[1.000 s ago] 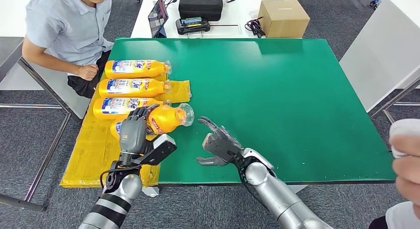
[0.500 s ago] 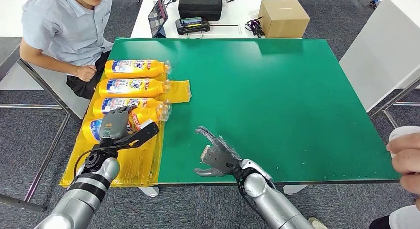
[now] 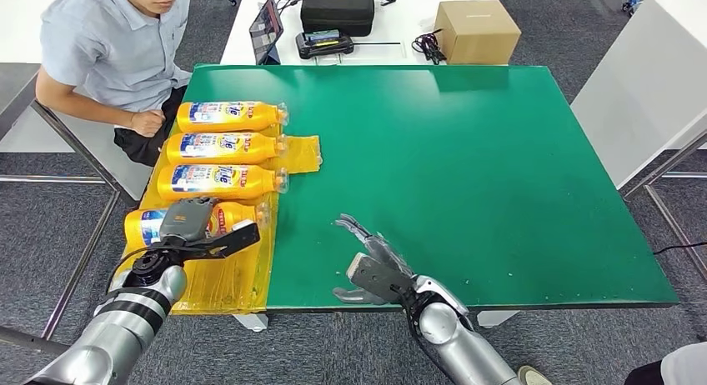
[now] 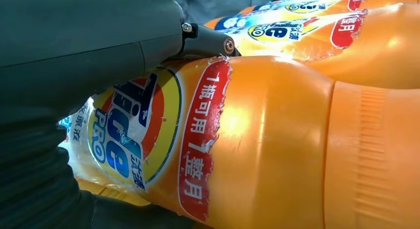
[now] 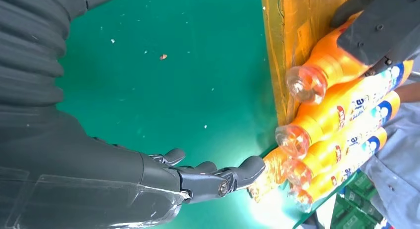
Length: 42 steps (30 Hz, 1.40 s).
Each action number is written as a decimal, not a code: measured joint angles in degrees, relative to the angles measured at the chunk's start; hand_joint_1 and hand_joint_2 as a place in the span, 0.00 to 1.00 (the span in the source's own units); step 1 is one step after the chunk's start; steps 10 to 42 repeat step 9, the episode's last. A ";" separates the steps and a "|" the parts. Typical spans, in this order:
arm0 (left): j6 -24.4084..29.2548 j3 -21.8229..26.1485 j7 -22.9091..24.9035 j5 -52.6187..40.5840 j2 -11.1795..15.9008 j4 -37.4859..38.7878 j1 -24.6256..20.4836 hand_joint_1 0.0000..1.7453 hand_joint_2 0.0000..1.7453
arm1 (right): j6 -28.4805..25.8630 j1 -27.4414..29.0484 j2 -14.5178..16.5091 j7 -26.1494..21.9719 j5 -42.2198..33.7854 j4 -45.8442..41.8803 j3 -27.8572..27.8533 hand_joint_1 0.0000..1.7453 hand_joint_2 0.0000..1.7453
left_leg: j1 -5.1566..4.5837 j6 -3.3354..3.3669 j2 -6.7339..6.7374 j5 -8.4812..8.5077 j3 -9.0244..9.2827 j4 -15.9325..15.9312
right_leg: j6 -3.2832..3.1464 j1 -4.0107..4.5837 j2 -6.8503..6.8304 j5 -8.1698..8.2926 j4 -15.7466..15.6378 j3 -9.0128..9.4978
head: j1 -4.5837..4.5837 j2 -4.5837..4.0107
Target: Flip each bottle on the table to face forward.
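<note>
On yellow sheet, orange bottle, label up, left hand gripping

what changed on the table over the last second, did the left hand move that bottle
Yes. The left hand lowered the nearest bottle from the air onto the yellow sheet, in line below the three other bottles; it now lies there under the hand's fingers. The right hand drew back slightly, open and empty. A person's hand at the right edge left. The seated person stayed.
</note>
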 joint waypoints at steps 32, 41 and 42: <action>-1.56 -0.25 -5.24 3.51 0.40 -0.28 0.43 0.97 1.00 | 0.28 0.77 -0.18 -0.34 0.42 -1.10 -0.77 0.00 1.00 | 0.00 0.00 -0.07 0.00 0.27 -0.02 | -0.02 0.00 -0.05 -0.02 0.01 0.27 | -0.01 0.00; -1.56 -0.25 -5.24 3.51 0.40 -0.28 0.43 0.97 1.00 | 0.28 0.77 -0.18 -0.34 0.42 -1.10 -0.77 0.00 1.00 | 0.00 0.00 -0.07 0.00 0.27 -0.02 | -0.02 0.00 -0.05 -0.02 0.01 0.27 | -0.01 0.00; -1.56 -0.25 -5.24 3.51 0.40 -0.28 0.43 0.97 1.00 | 0.28 0.77 -0.18 -0.34 0.42 -1.10 -0.77 0.00 1.00 | 0.00 0.00 -0.07 0.00 0.27 -0.02 | -0.02 0.00 -0.05 -0.02 0.01 0.27 | -0.01 0.00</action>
